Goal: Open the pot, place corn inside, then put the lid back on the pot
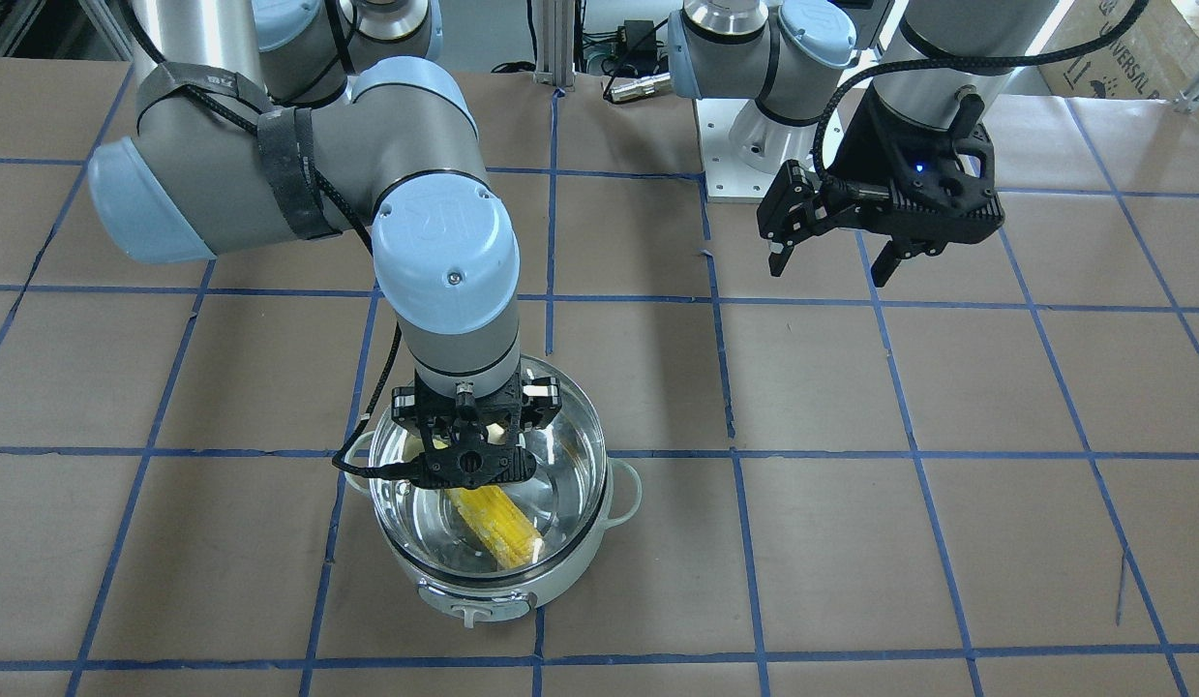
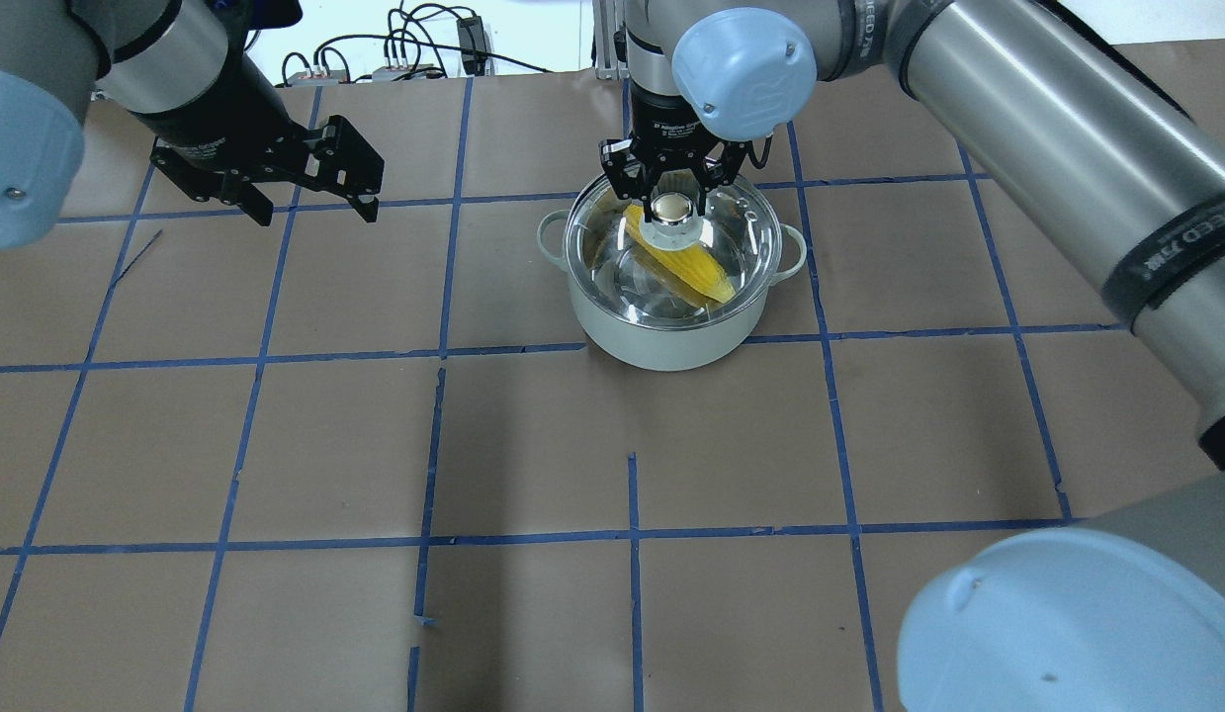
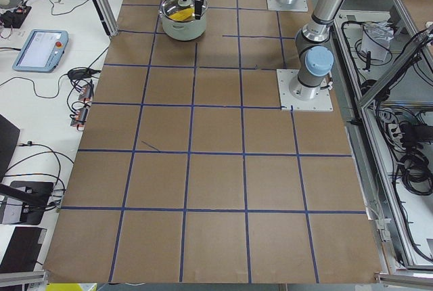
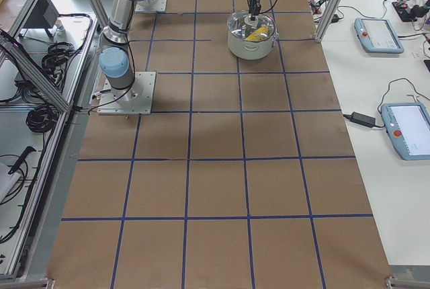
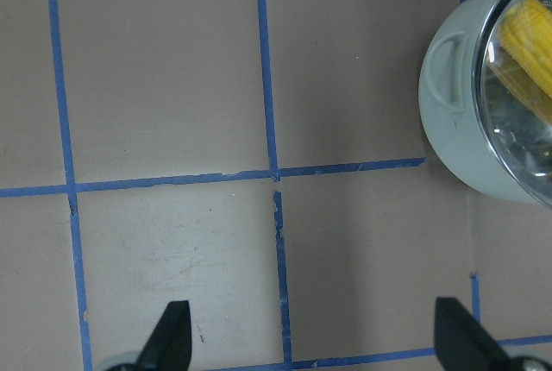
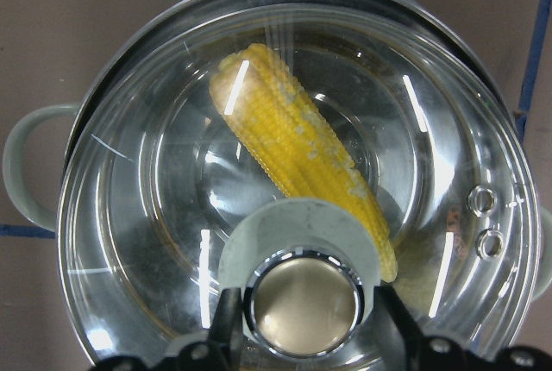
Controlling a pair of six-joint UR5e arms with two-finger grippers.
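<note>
Hovering far left, left gripper (image 2: 315, 215) spread and empty, well apart from pot (image 2: 661, 341). Centre: corn (image 6: 293, 142) lies inside, long axis diagonal across the steel floor, under lid (image 2: 741, 232). Right gripper (image 2: 671, 203) directly above, opening around knob (image 6: 302, 304). Wrist view shows fingers (image 6: 226, 328) flanking knob; front-facing view hides it. Whether the lid is seated, cannot tell.

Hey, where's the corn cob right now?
The yellow speckled corn cob lies slantwise inside the round pale mint pot, under its clear glass lid; in the overhead view that is far and just right of centre.
</note>
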